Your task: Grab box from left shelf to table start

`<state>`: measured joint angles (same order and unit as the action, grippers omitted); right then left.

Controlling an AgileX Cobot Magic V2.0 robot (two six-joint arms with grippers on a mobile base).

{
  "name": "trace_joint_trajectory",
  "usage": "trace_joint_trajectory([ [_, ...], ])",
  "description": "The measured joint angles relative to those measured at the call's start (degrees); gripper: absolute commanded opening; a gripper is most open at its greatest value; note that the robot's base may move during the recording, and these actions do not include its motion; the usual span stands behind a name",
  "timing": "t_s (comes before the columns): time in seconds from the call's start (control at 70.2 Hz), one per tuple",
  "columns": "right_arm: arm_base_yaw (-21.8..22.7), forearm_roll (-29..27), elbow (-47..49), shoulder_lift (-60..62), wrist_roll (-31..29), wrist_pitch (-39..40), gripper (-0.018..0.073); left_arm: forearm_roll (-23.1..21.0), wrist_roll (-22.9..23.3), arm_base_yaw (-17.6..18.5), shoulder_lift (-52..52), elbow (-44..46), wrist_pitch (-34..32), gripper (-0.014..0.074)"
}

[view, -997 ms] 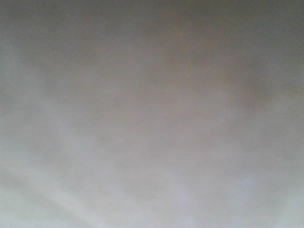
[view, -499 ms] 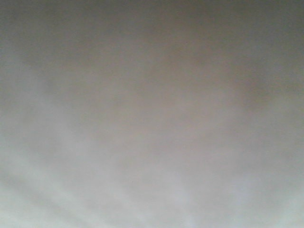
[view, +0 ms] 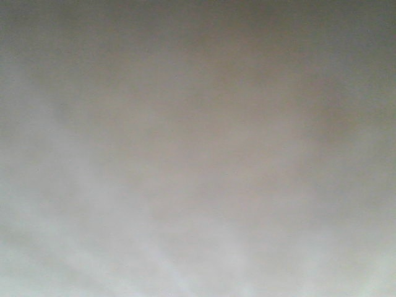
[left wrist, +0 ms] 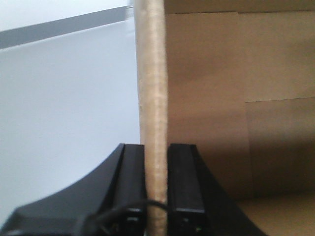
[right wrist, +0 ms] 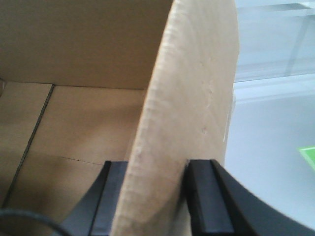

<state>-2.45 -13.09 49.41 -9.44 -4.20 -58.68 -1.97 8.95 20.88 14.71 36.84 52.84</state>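
The box (left wrist: 216,98) is hanging between your two arms, and you are gripping it at both ends. Its open brown inside is lying to the right of the left gripper (left wrist: 157,164) and to the left of the right gripper (right wrist: 156,174). Judging from that, its long axis is running from one gripper to the other, and neither arm is nearer than the other.

The left gripper is pinching the box's left side wall (left wrist: 151,88) edge-on, with both black fingers (left wrist: 133,167) pressing flat against the cardboard. The right gripper is clamping the right side wall (right wrist: 192,98) in the same way, and that wall is bowing slightly above the jaws.

Outside the box on the left gripper's side, a pale surface (left wrist: 64,123) is showing. Outside it on the right gripper's side, a small green patch (right wrist: 307,157) is showing at the frame's edge. The left shelf is not showing in any view, so you cannot tell whether the box is clear of it.

No printing, label or lettering is showing on the cardboard. The front camera is giving only a grey-brown blur.
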Motion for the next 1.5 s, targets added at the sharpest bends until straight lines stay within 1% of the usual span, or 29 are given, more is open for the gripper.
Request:
trace_joint_trajectory([
  [1.496, 0.0, 0.0, 0.0, 0.0, 0.0, 0.1, 0.0057, 0.0, 0.0, 0.0, 0.0, 0.0, 0.0, -0.0093],
])
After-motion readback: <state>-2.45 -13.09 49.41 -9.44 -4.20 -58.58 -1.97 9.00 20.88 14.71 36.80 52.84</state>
